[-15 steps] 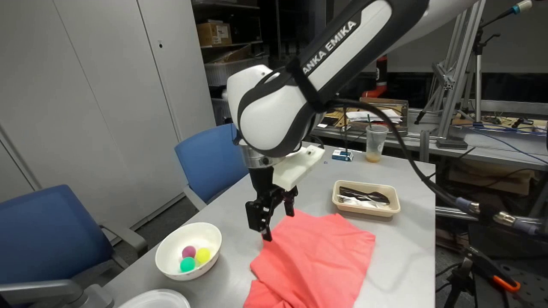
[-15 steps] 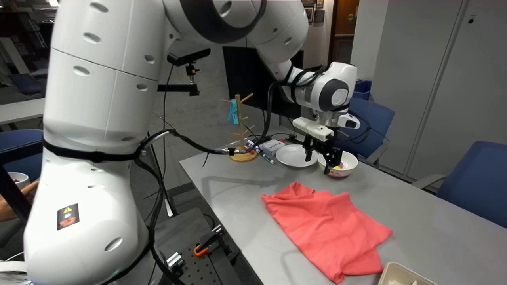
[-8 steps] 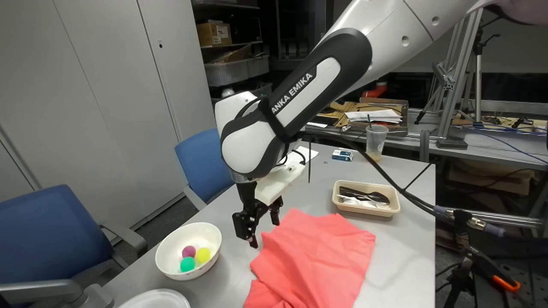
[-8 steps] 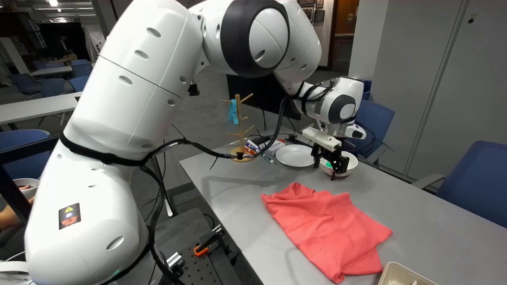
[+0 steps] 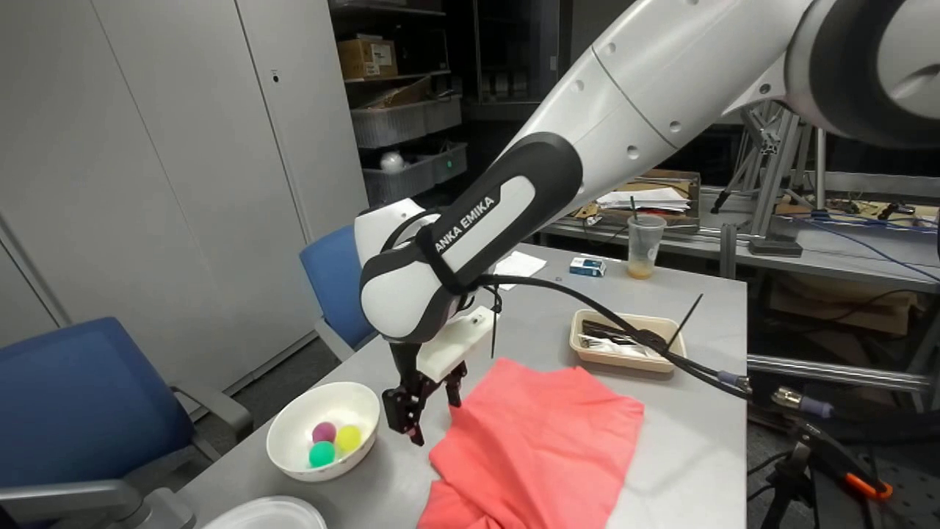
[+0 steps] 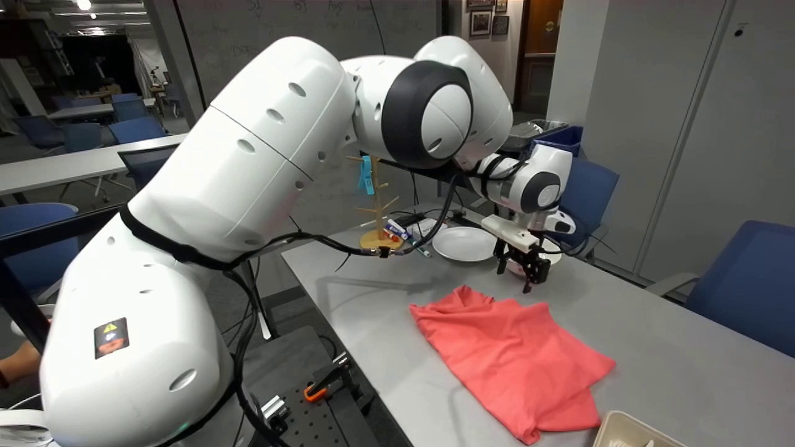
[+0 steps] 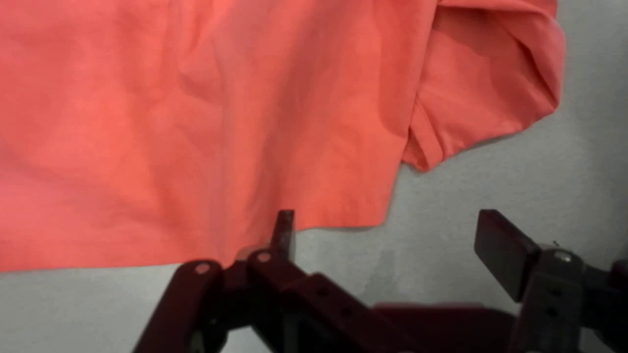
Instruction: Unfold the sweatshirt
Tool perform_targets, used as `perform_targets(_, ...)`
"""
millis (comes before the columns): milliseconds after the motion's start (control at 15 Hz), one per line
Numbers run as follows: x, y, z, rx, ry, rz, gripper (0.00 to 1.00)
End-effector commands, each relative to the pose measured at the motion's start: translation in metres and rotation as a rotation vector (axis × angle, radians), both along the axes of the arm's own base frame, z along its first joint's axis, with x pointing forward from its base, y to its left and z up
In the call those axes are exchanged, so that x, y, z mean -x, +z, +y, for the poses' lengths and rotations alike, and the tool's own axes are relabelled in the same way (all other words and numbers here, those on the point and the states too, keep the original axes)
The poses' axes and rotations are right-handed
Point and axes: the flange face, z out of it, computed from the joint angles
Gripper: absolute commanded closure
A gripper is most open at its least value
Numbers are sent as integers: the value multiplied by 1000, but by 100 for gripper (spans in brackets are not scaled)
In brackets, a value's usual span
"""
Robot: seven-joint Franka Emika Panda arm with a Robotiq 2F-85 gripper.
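The coral sweatshirt (image 5: 547,441) lies bunched and partly folded on the grey table. It also shows in an exterior view (image 6: 515,363), with wrinkles across it. In the wrist view the sweatshirt (image 7: 294,113) fills the upper left, with a straight edge near the jaws and a folded-over part at the upper right. My gripper (image 5: 436,422) is open and empty, low above the table beside the sweatshirt's edge near the bowl. In the wrist view the gripper (image 7: 387,218) has its left finger over the fabric edge and its right finger over bare table. Contact cannot be told.
A white bowl (image 5: 294,415) with colored balls stands close to the gripper. A white plate (image 6: 466,244) lies beside it. A beige tray (image 5: 624,361) with cutlery sits at the sweatshirt's other side. A wooden stand (image 6: 372,239), markers and blue chairs (image 5: 88,411) are around.
The arm has come down, and the gripper has moved lower and towards the bowl, alongside the sweatshirt's edge. The gripper stays open. The sweatshirt has not moved.
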Motion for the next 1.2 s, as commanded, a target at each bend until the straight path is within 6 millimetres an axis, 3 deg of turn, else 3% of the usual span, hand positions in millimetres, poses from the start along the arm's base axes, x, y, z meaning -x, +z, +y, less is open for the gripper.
perform_targets(0,-17,-26,-2,2,-18,3,7)
perform_targets(333,-17,-52,8,-6,-25,12,9)
perform_targets(733,-12,-55,19,-21,-56,26,10)
perform_targets(1133,-7,-78,17,6,-93,49,17)
